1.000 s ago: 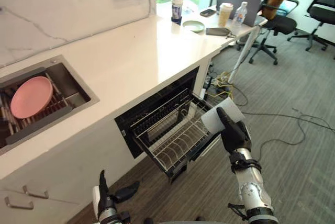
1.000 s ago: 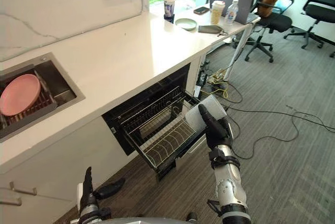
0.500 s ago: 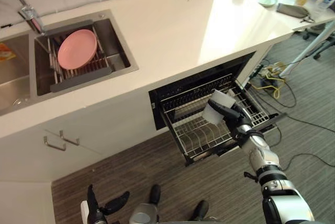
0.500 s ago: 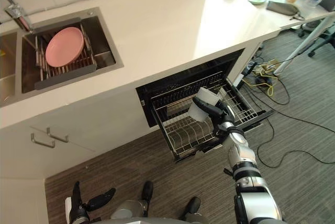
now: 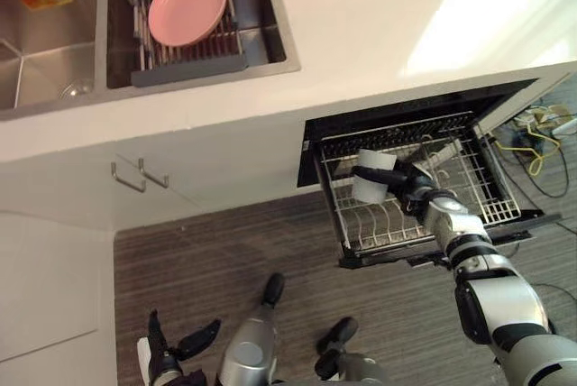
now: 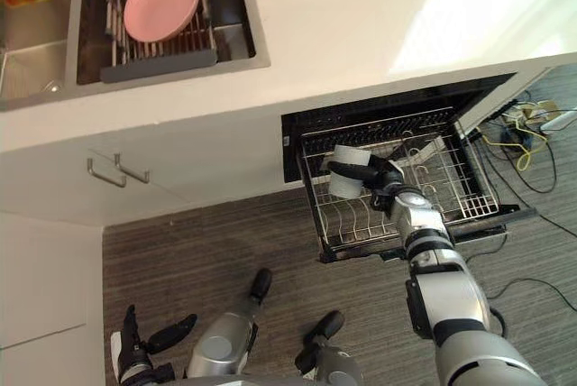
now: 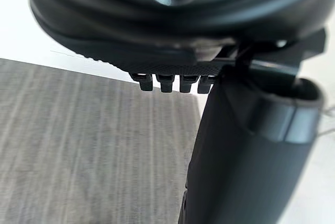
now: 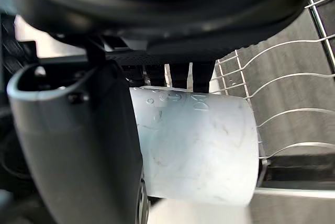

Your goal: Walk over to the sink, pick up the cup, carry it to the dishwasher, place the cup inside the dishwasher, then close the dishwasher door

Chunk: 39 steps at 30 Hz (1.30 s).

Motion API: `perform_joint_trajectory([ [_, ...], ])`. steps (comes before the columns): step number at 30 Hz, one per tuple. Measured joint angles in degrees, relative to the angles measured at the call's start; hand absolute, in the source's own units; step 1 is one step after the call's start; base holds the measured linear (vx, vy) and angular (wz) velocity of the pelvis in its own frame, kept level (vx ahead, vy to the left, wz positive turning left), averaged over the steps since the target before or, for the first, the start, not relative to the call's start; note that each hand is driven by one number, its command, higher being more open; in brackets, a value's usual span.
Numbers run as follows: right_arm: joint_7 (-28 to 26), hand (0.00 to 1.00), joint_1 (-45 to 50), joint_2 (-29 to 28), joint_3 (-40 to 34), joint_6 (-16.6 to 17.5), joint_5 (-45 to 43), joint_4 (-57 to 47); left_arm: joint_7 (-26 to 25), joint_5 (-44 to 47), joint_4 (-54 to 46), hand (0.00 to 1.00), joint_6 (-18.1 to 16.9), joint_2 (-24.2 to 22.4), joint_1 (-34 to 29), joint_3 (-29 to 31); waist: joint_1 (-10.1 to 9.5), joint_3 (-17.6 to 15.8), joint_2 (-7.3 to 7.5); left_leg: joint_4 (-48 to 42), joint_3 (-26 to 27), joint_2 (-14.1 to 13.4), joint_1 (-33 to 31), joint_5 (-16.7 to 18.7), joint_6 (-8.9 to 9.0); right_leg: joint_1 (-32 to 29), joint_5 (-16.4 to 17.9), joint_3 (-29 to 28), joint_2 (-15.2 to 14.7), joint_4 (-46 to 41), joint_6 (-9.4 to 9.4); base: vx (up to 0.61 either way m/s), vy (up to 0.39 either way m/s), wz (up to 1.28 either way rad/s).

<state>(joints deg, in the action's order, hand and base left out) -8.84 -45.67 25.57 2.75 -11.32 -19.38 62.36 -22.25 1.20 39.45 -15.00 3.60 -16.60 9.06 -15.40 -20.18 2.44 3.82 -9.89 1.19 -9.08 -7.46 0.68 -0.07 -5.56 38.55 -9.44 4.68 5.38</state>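
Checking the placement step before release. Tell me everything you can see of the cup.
The cup is plain white and roughly cylindrical, with a matte, plastic-like wall and faint raised marks near one end. The right hand grips it, curled round its side. It hangs tilted above the left end of the pulled-out wire rack of the open dishwasher. Whether it touches the wires cannot be told.

Cup (image 8: 199, 145) smooth matt plastic, rack (image 5: 487, 197) metal wire, worktop (image 5: 361, 25) v. glossy.
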Motion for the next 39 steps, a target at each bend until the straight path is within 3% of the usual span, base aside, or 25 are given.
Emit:
perform_joint_trajectory([
  [4,-0.21,0.00,-4.38,2.27,-0.02,-1.22,5.42,0.31,1.23,1.24,-0.02,1.00,0.43,0.81,1.78,-0.49,-1.93,-2.49,0.18,-0.07,-0.90,-0.39,-2.54,-0.57,0.30,-2.07,0.04,1.04,0.24,-0.33,-0.38,-0.03,-0.002,0.12],
  [10,-1.04,0.00,-8.20,2.35,1.06,-3.37,11.24,1.07,1.74,3.60,-1.57,1.00,1.81,2.64,2.87,-1.91,-2.84,-3.93,0.46,-0.29,-1.28,-0.31,-4.15,-0.79,0.36,-3.23,0.08,1.38,0.23,-0.35,-0.44,0.02,0.018,0.05],
  [11,-1.03,1.00,-8.67,2.37,1.64,-3.47,11.89,1.47,1.75,4.00,-1.64,1.00,2.10,2.73,3.30,-1.95,-2.94,-4.14,0.44,-0.30,-1.32,-0.30,-4.17,-0.79,0.36,-3.23,0.11,1.37,0.23,-0.41,-0.47,0.00,0.000,0.00],
  [25,1.11,1.00,-11.97,3.84,2.31,-5.51,12.39,2.23,2.75,6.75,-3.86,1.00,4.39,4.19,4.51,-5.50,-3.90,-4.95,1.13,-0.17,-0.45,-0.94,-3.80,-0.89,0.54,-3.64,0.36,0.38,0.36,-1.36,-0.83,-0.01,0.011,-0.03],
  [30,-1.26,1.00,-10.52,4.76,1.94,-5.20,5.90,-0.72,2.51,6.61,-3.82,1.00,4.96,4.16,4.34,-5.51,-3.19,-4.38,2.79,1.01,0.97,-1.66,-0.79,-0.89,0.71,-1.74,0.50,-1.08,0.70,-1.35,-1.04,-0.02,0.014,-0.13],
  [35,-2.99,1.00,-0.91,5.04,-0.41,-4.13,-3.24,-13.65,1.97,5.62,-2.35,1.00,4.95,4.45,3.75,-4.65,-0.18,-1.45,6.04,1.11,2.52,-1.81,1.53,-0.44,0.98,-0.50,0.54,-3.04,1.00,-1.38,-1.09,0.01,0.018,-0.16],
  [39,-2.45,1.00,11.13,4.58,-2.86,-3.01,-7.93,-28.84,1.24,5.47,0.47,1.00,4.49,4.17,2.89,-3.49,3.53,3.32,6.57,1.14,3.59,-1.66,2.20,-0.29,0.99,-0.57,0.56,-4.86,0.68,-1.66,-1.06,0.00,0.031,-0.16],
])
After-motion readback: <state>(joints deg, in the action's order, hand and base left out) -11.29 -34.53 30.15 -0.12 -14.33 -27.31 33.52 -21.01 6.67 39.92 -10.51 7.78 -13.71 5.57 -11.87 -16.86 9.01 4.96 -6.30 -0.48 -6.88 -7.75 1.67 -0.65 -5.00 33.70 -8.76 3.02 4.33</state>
